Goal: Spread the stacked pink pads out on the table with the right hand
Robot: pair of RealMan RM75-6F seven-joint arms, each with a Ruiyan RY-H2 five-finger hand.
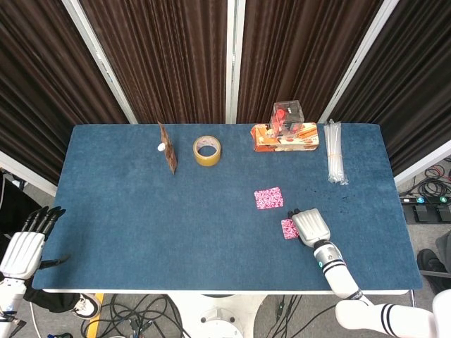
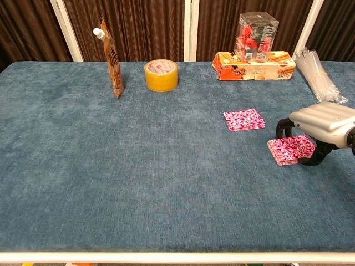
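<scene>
A robotics lab or test bay, not a home; dark curtains [image 1: 169,63] hung between white posts [image 1: 99,60] close off the space behind a desk [image 1: 141,211] covered in blue cloth; loose cables [image 1: 148,313] and a power strip [image 1: 426,211] lie on the grey floor; odd test props sit along the far edge: tape [image 1: 207,150], a snack box [image 1: 285,137], a bag of straws [image 1: 335,151]

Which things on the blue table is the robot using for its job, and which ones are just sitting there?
For the job:
- stack of pink pads
- single pink pad, already laid flat apart from the stack
- right hand, fingers curled around the stack

Just lying about:
- tape roll
- brown pouch, standing upright
- orange box
- clear box on top of it
- bundle of clear wrapped sticks
</scene>
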